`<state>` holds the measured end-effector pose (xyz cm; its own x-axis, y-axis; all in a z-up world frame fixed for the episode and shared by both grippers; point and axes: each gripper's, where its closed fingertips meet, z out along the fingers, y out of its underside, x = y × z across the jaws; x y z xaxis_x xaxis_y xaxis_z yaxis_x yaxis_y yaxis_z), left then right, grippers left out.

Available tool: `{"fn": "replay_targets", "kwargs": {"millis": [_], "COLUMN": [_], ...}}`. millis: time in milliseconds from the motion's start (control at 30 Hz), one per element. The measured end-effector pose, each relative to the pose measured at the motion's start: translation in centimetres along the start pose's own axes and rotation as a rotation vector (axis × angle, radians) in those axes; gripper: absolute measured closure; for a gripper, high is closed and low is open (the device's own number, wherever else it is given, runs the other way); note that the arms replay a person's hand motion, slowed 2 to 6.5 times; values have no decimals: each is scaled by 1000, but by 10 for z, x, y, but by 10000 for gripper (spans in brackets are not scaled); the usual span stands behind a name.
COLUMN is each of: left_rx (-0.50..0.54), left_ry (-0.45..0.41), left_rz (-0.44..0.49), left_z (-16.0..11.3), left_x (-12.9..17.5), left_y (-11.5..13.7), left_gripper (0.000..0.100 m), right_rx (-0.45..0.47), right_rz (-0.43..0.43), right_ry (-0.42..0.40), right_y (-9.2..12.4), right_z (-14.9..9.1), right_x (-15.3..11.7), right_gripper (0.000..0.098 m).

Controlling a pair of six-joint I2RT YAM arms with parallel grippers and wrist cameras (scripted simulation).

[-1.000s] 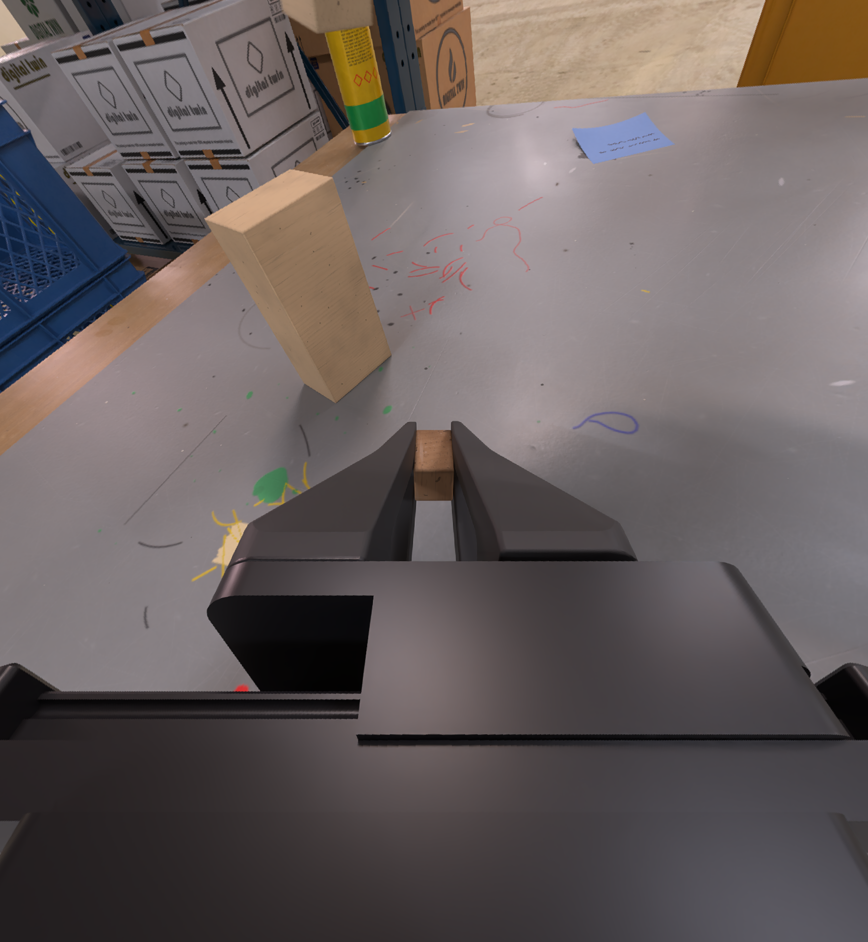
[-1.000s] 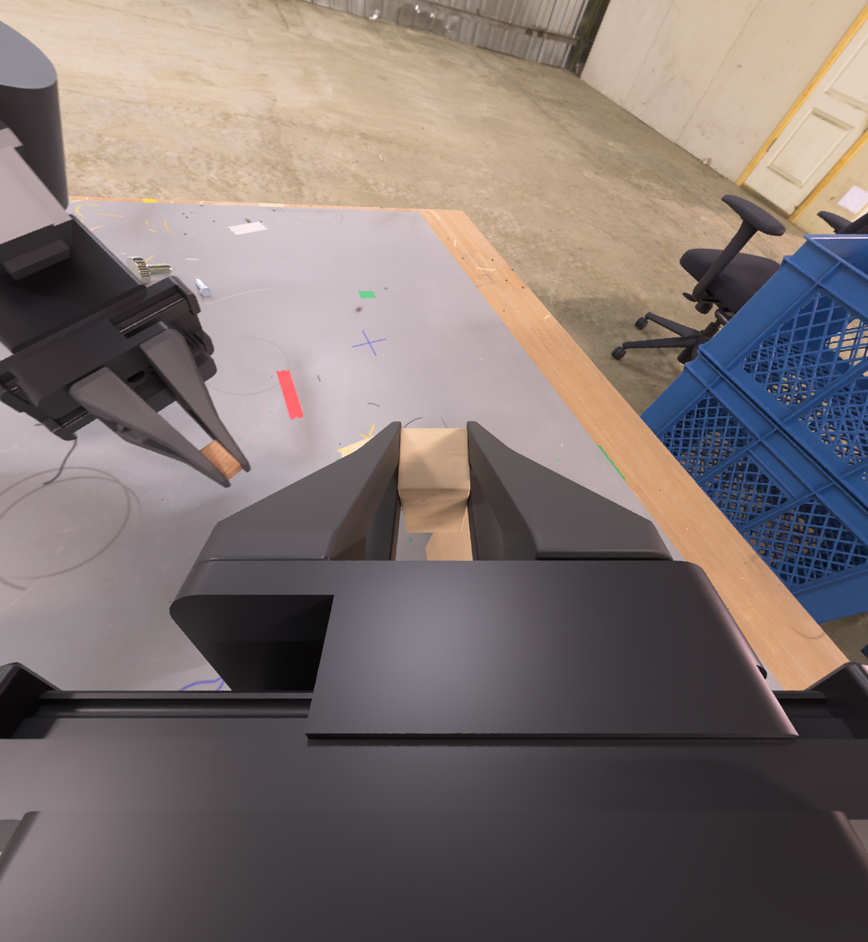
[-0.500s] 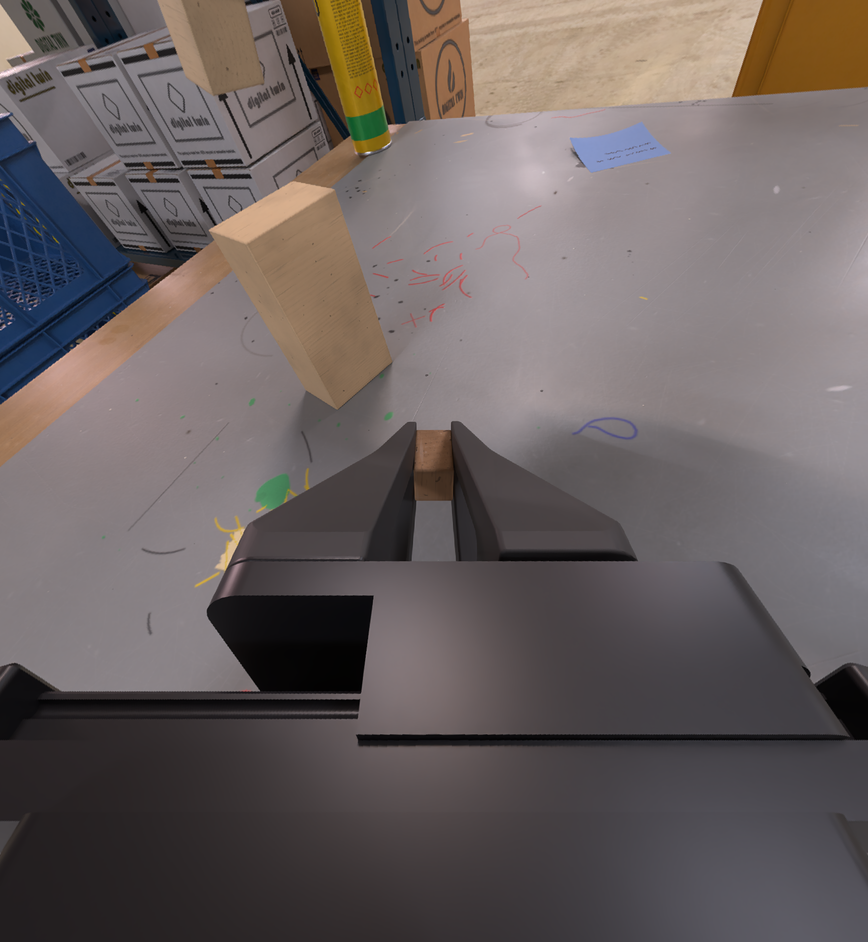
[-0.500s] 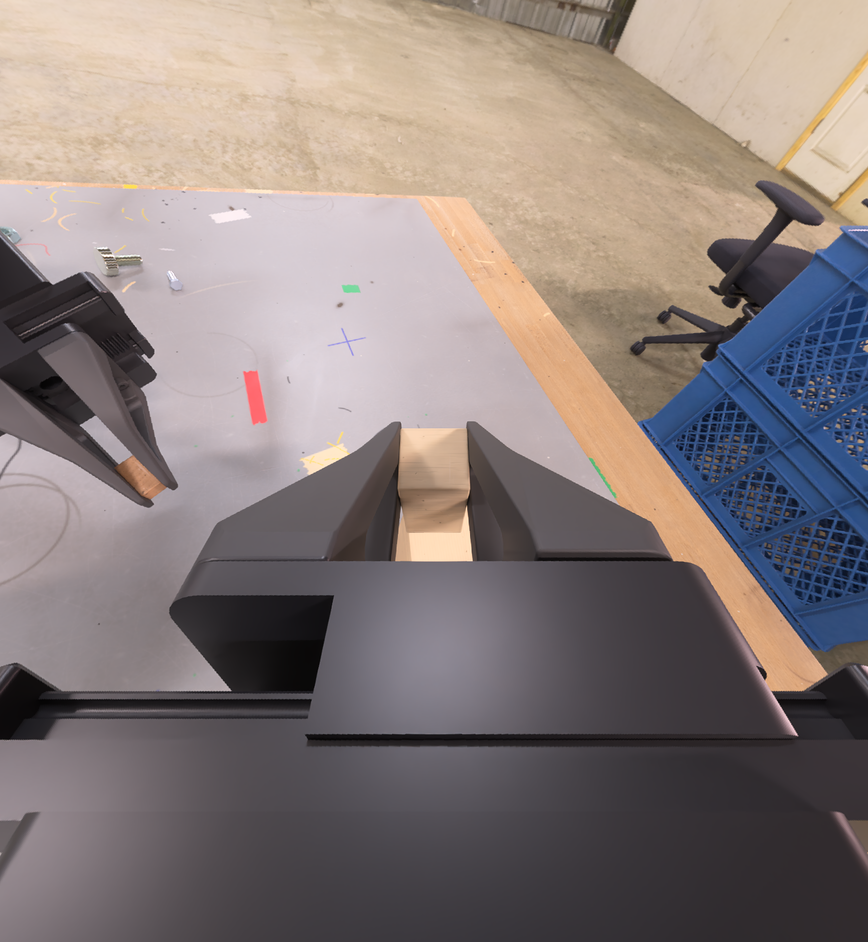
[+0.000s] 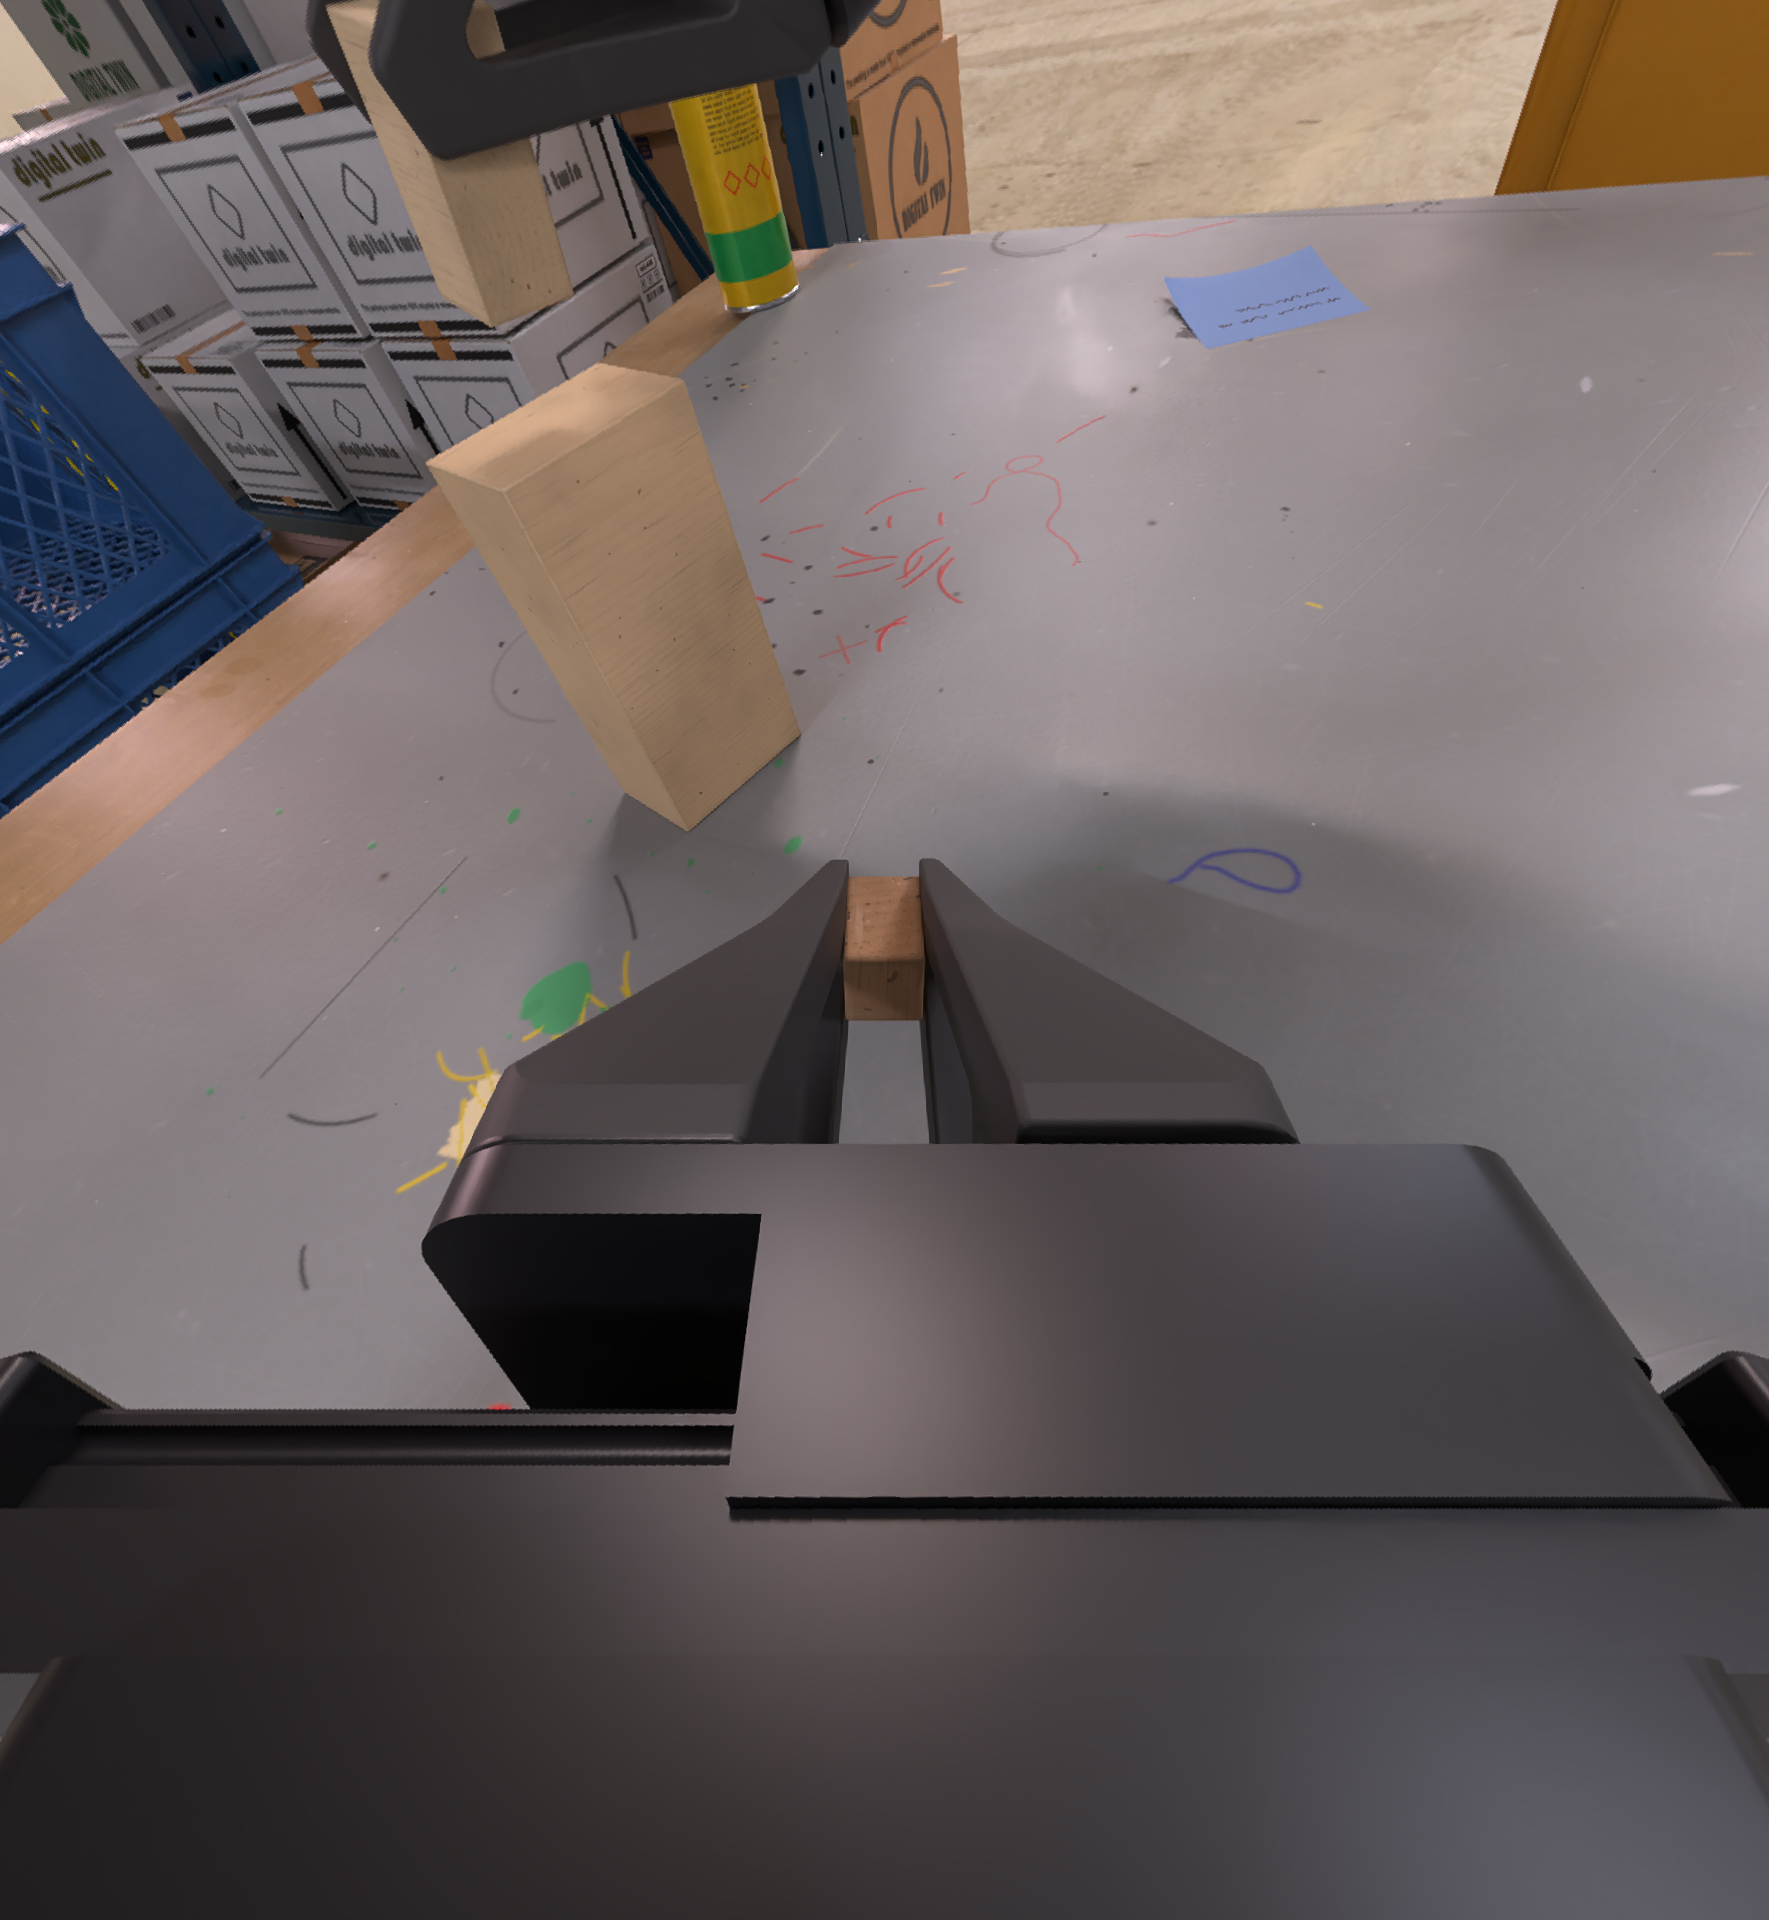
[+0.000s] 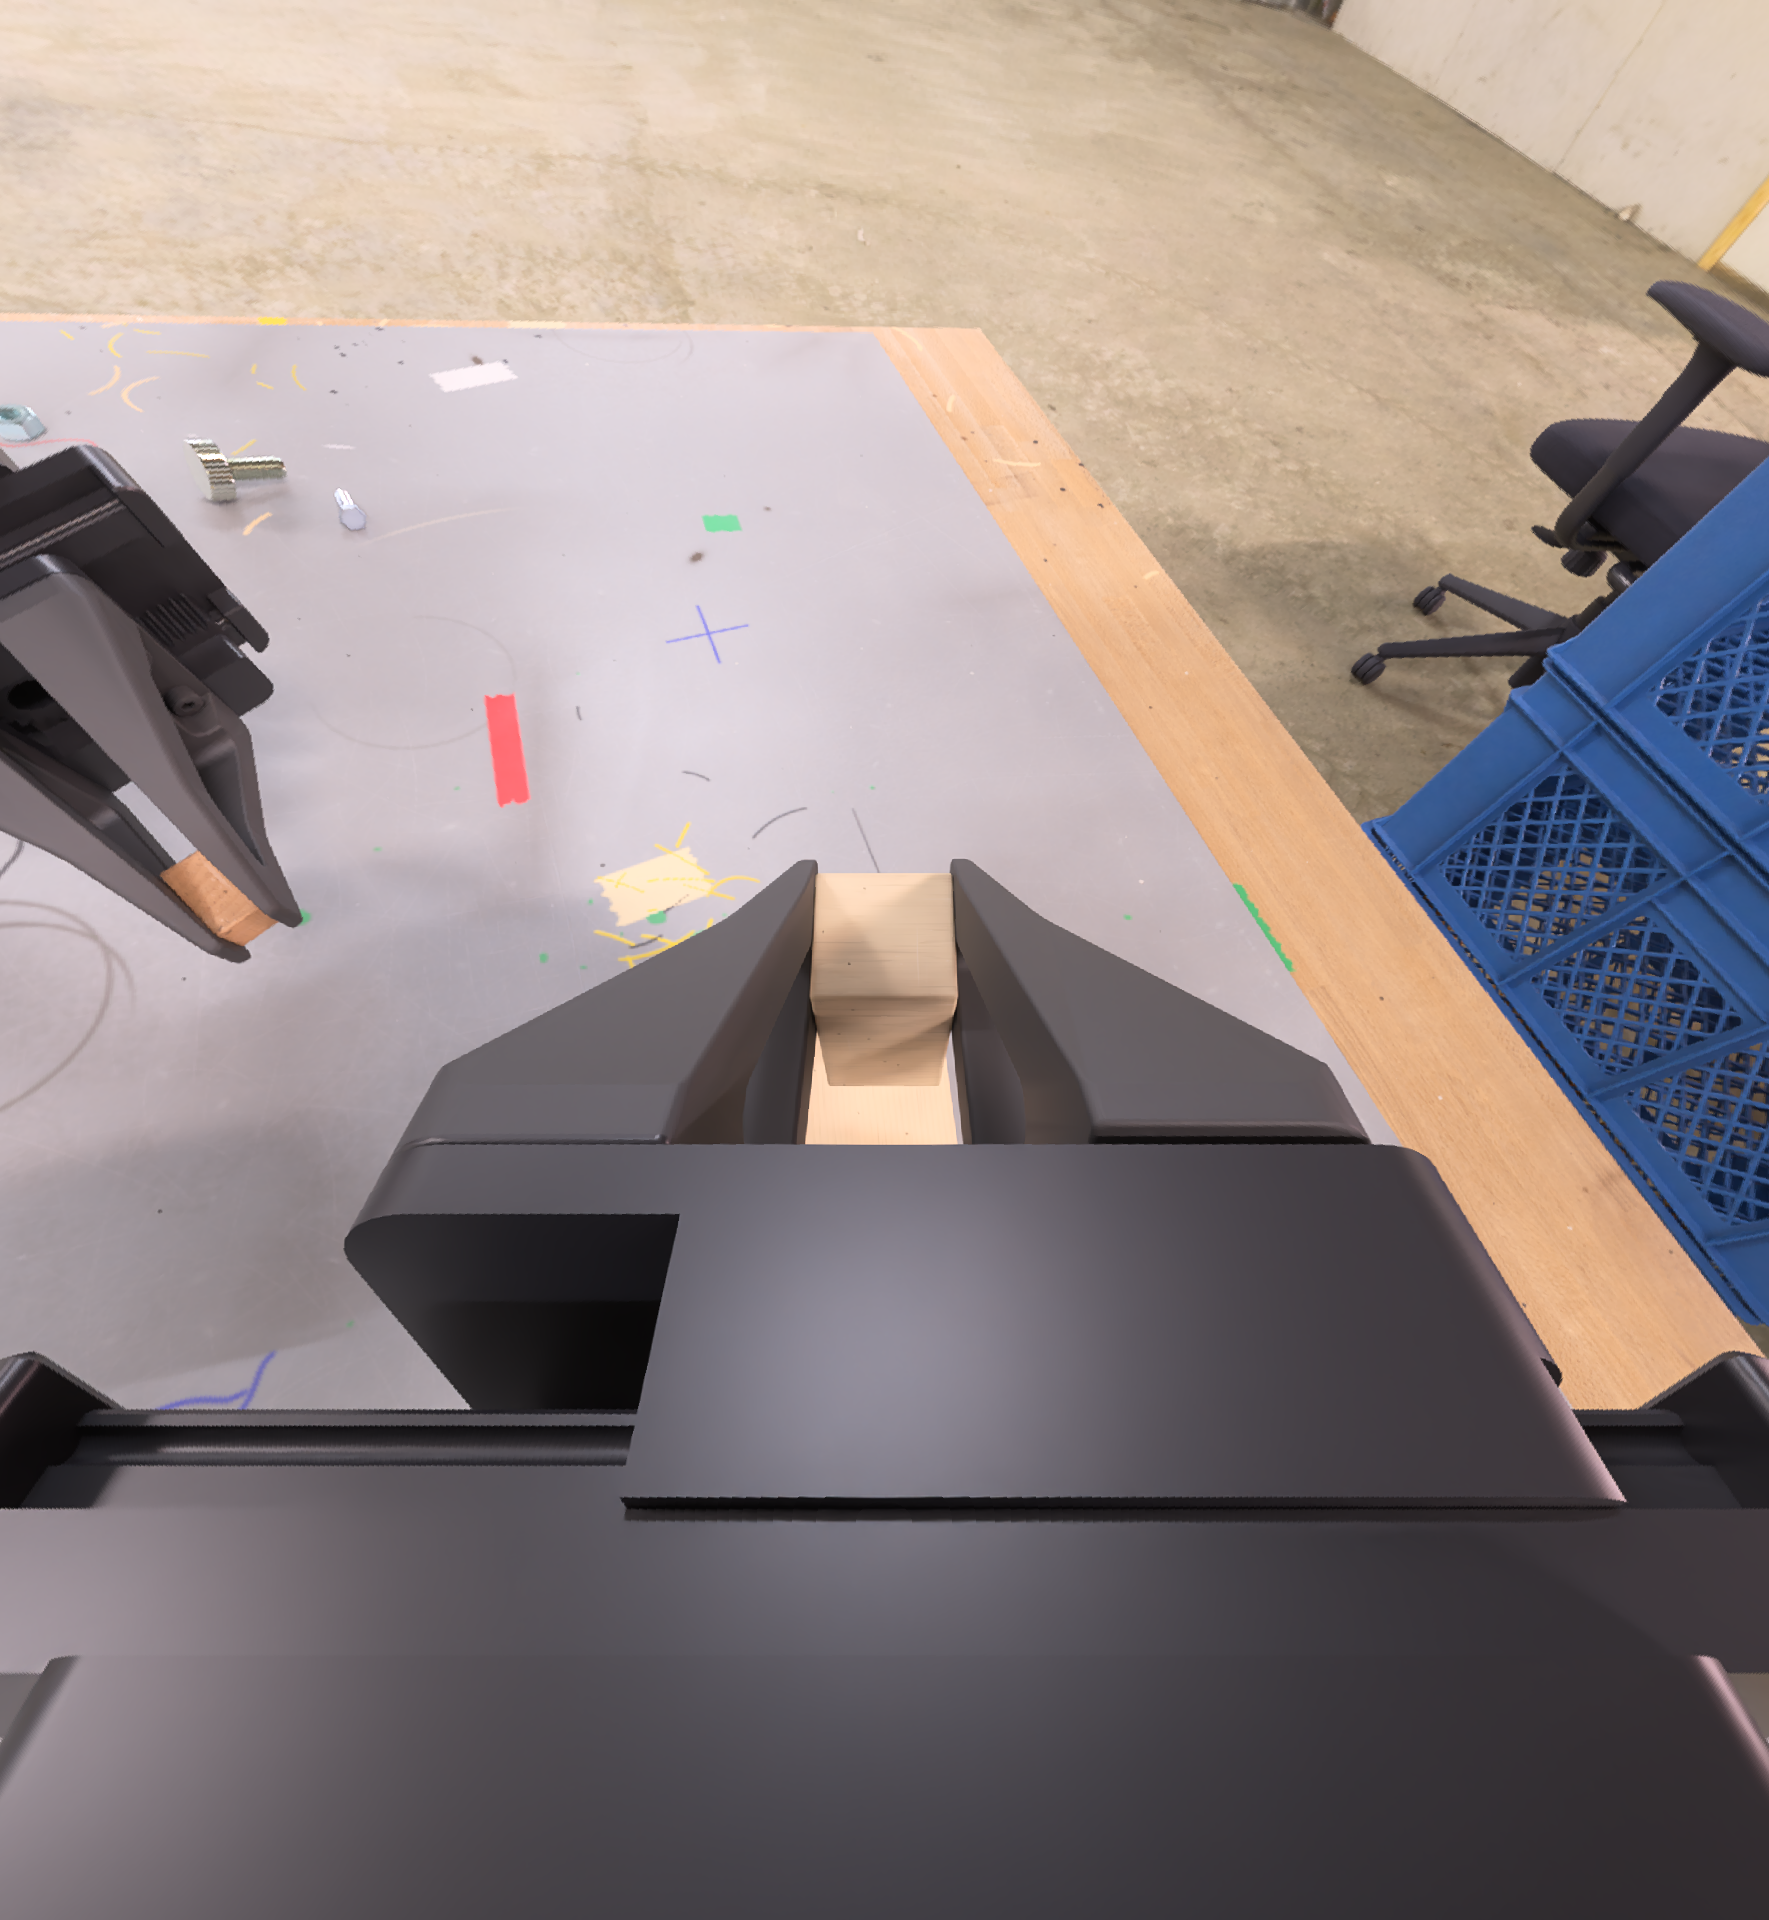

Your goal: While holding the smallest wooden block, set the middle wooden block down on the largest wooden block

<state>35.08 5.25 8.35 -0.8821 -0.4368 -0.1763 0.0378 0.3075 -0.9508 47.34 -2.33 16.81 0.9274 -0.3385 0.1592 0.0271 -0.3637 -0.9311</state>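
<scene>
My left gripper [image 5: 883, 883] is shut on the smallest wooden block [image 5: 883, 945], a small brown cube held above the grey table; it also shows in the right wrist view [image 6: 220, 902]. The largest wooden block [image 5: 631, 592], pale and tall, stands upright on the table ahead and left of it. My right gripper [image 6: 883, 878] is shut on the middle wooden block [image 6: 882, 961], a pale block. In the left wrist view that block [image 5: 464, 197] hangs in the air above the largest block, apart from it. A pale wood surface [image 6: 882, 1112] shows below between my right fingers.
Blue crates [image 5: 38, 520] and white cartons [image 5: 267, 249] stand beyond the table's wooden edge [image 5: 184, 707]. A yellow and green can [image 5: 745, 208] stands at the far edge. A blue note [image 5: 1259, 296] lies far right. A bolt [image 6: 225, 470] and small hardware lie by the left arm.
My right gripper has carried the middle block over toward the largest block and lower into the left wrist view. The left gripper has held the small cube nearly still.
</scene>
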Motion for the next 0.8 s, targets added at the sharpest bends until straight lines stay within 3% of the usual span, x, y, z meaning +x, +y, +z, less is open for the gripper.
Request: {"fn": "replay_targets", "kwargs": {"millis": [800], "left_rx": [-5], "left_ry": [0], "left_rz": [-3], "left_z": [1], "left_x": [-1], "left_y": [1], "left_gripper": [892], "right_rx": [-42], "right_rz": [2], "right_ry": [-25], "right_y": [20], "right_z": [6], "right_x": [3], "right_gripper": [772]}}
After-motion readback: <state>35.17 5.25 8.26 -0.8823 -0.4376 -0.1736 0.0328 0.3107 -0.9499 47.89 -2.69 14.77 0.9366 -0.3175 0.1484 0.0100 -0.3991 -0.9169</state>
